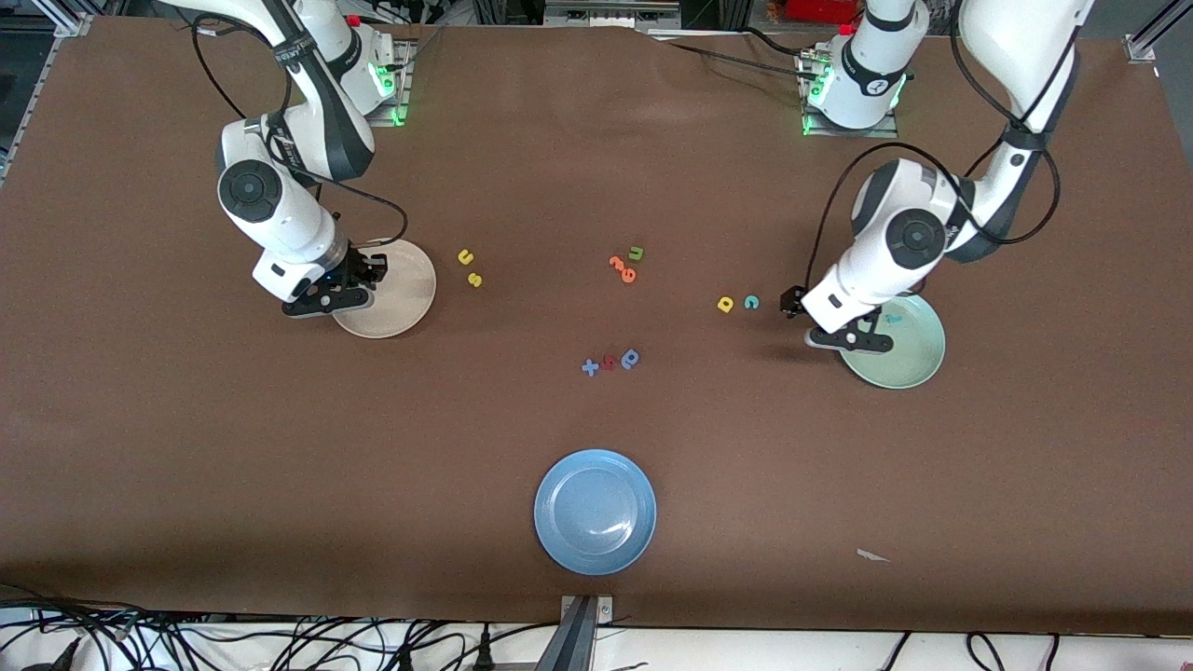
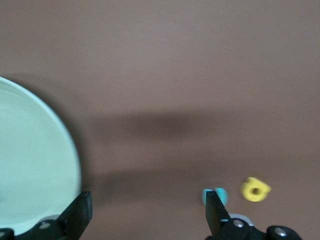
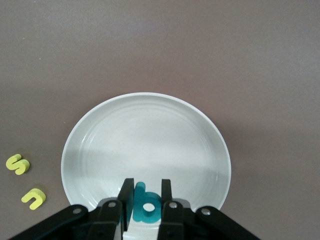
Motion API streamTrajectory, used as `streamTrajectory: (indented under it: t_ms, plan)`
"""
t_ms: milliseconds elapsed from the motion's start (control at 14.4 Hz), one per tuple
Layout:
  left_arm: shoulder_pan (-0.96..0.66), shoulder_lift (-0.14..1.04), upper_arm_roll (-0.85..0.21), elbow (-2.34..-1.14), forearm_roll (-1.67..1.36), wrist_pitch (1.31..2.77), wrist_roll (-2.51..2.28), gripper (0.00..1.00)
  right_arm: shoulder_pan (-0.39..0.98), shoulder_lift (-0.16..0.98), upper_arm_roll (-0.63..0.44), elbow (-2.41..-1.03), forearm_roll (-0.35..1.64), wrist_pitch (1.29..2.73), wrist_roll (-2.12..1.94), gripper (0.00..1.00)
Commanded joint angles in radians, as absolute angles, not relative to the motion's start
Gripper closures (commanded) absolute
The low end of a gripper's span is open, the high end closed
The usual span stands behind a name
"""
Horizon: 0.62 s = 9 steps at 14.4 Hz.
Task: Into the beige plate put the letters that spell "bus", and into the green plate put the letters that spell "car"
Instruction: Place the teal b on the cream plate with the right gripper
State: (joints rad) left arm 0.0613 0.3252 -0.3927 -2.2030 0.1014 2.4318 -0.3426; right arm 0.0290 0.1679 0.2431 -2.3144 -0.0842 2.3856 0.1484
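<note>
My right gripper (image 1: 365, 276) hangs well above the beige plate (image 1: 410, 308), shut on the teal "b" (image 3: 146, 205), which stands upright between its fingers. The yellow "u" (image 1: 466, 257) and yellow "s" (image 1: 474, 280) lie on the table beside that plate. My left gripper (image 1: 853, 337) is open over the edge of the green plate (image 1: 909, 363), with nothing between its fingers (image 2: 80, 212). A teal "r" (image 1: 893, 319) lies in the green plate. The yellow "a" (image 1: 725, 304) and teal "c" (image 1: 751, 302) lie on the table just beside that gripper.
A green "u" (image 1: 636, 253) and orange pieces (image 1: 621, 268) lie mid-table. A blue plus (image 1: 589, 367), a red piece (image 1: 610, 362) and a blue rounded letter (image 1: 630, 358) lie nearer the front camera. The blue plate (image 1: 595, 511) sits near the front edge.
</note>
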Motion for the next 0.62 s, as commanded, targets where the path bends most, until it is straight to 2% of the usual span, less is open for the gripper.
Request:
streamTrajectory:
  t_ms: [0,346,554]
  plan:
    - [0.061,0.366,-0.474,-2.189,0.083,2.489,-0.495,0.00,0.025,0.172,0.279,-2.309,-0.078,2.372,0.175,0.00]
    - [-0.052,0.480,-0.486,-2.118,0.132,2.533,-0.710,0.00,0.028,0.198,0.319,-2.310,-0.077,2.388,0.318,0.00]
    - [-0.054,0.509,-0.486,-2.117,0.196,2.533,-0.762,0.00,0.050,0.291,0.431,-2.312,-0.075,2.535,0.554,0.00]
